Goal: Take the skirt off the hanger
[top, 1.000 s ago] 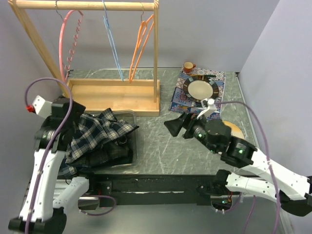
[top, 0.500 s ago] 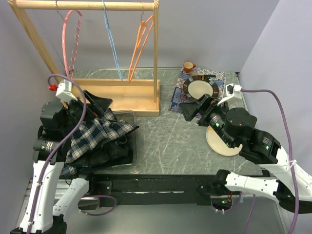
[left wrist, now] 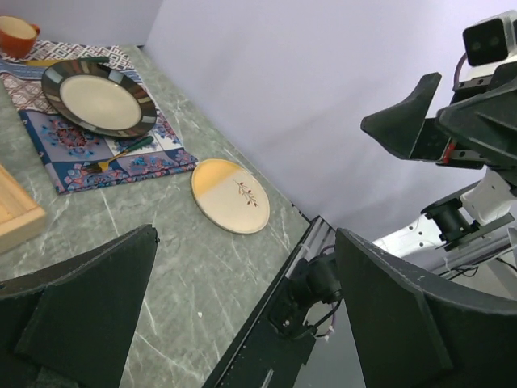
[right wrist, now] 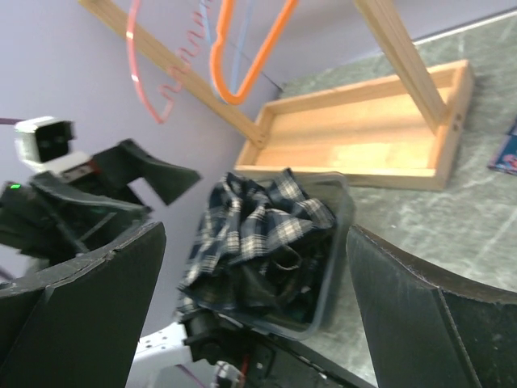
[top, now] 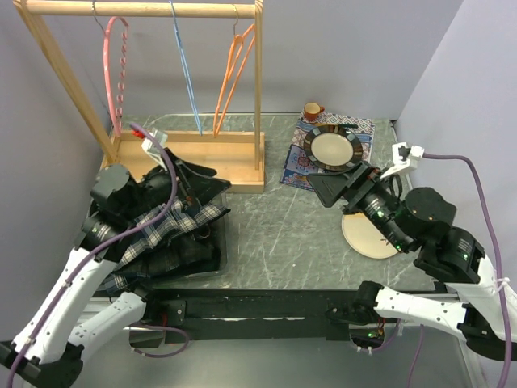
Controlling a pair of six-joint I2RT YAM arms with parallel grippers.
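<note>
The left gripper (top: 206, 179) and right gripper (top: 333, 187) hang spread wide, grasping nothing, over the grey-green marbled tabletop (top: 266, 234) between plain lilac walls (top: 347, 56).

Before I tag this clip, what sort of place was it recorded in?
Probably a lab tabletop cell staged as a home. Plain partition walls box in a marble-look table, which carries a wooden clothes rack, a plaid skirt heaped in a bin, and a plate on a placemat.
</note>
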